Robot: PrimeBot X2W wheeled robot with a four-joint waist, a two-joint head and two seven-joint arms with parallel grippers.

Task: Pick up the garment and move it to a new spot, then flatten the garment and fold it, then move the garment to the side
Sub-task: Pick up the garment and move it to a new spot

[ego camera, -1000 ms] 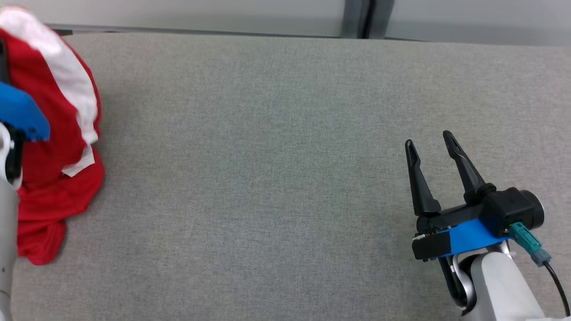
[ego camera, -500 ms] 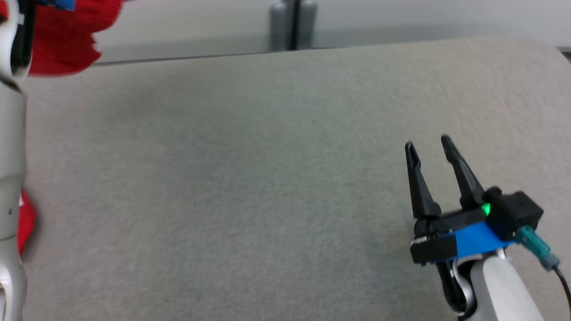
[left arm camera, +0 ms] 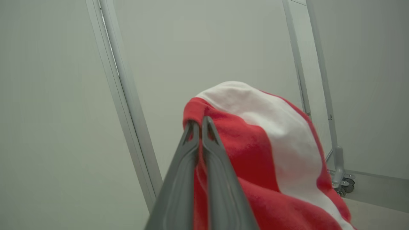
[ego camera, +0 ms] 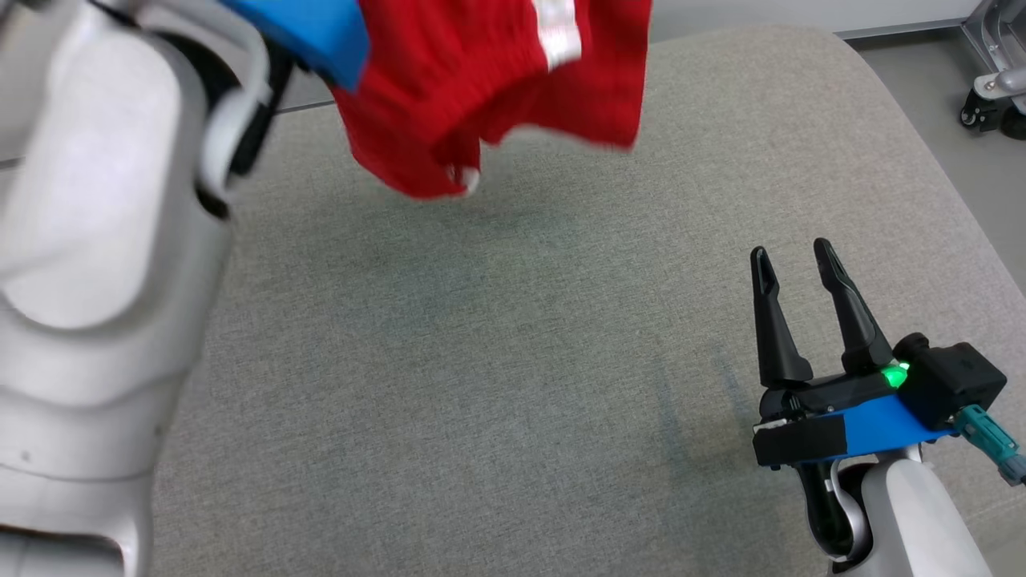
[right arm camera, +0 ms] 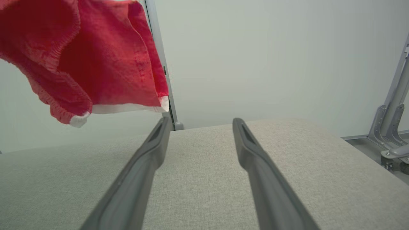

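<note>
One bunch of the red garment [left arm camera: 255, 150] sits clenched in your left pincer [left arm camera: 200, 123], at ten o'clock from your released right pincer [ego camera: 792, 251].

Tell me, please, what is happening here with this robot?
The robot's left gripper is shut on a red garment with a white stripe and holds it in the air above the grey fabric-covered table. The garment hangs clear of the table. The right gripper is open and empty over the table's right part. Flattening and folding are not yet done.
</note>
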